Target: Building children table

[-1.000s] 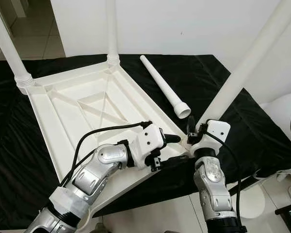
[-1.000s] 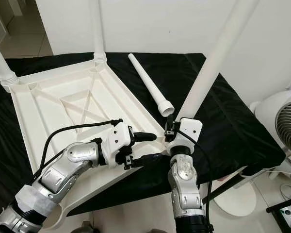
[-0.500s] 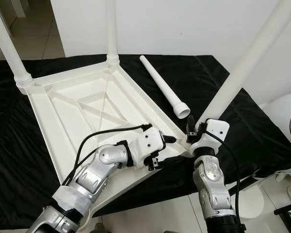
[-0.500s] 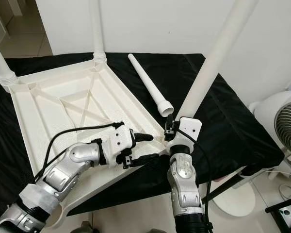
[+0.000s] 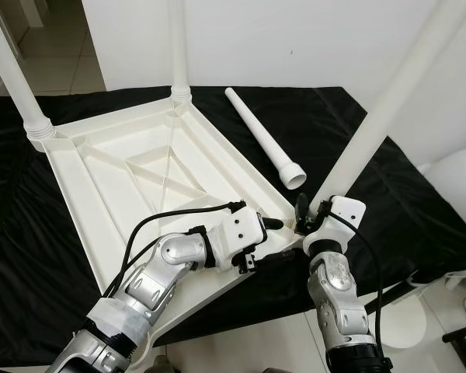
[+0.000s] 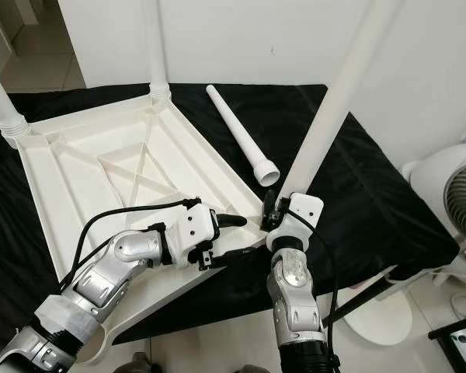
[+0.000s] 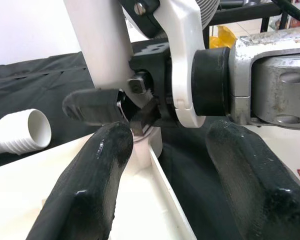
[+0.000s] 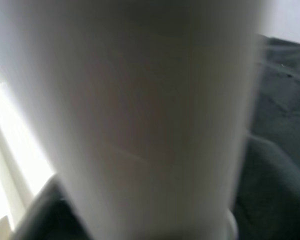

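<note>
While the upturned table top (image 5: 132,179) lies on the black-draped bench (image 5: 419,217), head views: right gripper (image 5: 309,215) pinches the third leg (image 5: 380,124) at its near corner socket; spare leg (image 5: 262,138) lies beside.

Left wrist view: left gripper (image 7: 165,170) spread, straddling the table's corner edge; shows the leg base meeting the socket.

Right wrist view: leg only, blurred.

Risk: tilted leg could jam or pop out.

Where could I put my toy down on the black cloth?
The cloth is bare right of the loose leg, and along the left edge beside the tabletop. It is crowded at the near corner, where both grippers, left and right, work.
</note>
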Robot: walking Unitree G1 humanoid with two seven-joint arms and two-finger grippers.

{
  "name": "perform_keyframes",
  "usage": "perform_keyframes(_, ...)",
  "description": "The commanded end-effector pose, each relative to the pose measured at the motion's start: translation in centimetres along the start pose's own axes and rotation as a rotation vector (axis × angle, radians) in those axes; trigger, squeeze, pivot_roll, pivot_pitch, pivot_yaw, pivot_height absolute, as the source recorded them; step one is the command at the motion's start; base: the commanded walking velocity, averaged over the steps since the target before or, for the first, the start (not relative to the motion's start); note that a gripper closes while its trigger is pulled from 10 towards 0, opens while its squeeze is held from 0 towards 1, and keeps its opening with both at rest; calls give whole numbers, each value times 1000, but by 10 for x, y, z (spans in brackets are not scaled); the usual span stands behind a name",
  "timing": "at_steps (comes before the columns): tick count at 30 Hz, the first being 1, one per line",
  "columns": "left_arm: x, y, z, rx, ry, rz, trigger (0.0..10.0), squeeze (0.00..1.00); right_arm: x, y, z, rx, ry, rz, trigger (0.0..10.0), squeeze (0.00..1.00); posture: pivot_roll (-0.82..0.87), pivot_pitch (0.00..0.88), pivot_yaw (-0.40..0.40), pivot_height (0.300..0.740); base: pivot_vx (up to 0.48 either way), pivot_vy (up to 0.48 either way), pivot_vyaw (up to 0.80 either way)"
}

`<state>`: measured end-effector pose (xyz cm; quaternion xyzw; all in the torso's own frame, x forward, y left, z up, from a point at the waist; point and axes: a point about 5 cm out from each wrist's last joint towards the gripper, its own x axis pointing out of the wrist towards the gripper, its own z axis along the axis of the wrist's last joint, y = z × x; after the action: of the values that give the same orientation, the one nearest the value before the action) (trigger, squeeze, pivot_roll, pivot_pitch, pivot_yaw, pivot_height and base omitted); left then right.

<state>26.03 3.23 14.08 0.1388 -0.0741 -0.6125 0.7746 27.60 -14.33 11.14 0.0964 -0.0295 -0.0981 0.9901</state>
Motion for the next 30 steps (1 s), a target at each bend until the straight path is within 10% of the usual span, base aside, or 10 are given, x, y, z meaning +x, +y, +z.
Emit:
perform_keyframes(1,0,4,0,16,2,22,10000,0,-5,14,-6,99,30,-13,10000,1000,14,0,-30,740,0,0,0)
perform_keyframes(4,1,5,1,19,-3,21,10000,0,-5,11,-2,87,2,11,10000,1000,10,0,-20,740,0,0,0)
perform_keyframes(6,3,4,2,15,-9,15,10000,0,-5,4,1,39,-16,81,10000,129,4,0,-17,740,0,0,0)
perform_keyframes(30,9,1,6,15,-26,-16,10000,0,8,-38,33,-257,-13,652,10000,0,-12,0,3,740,0,0,0)
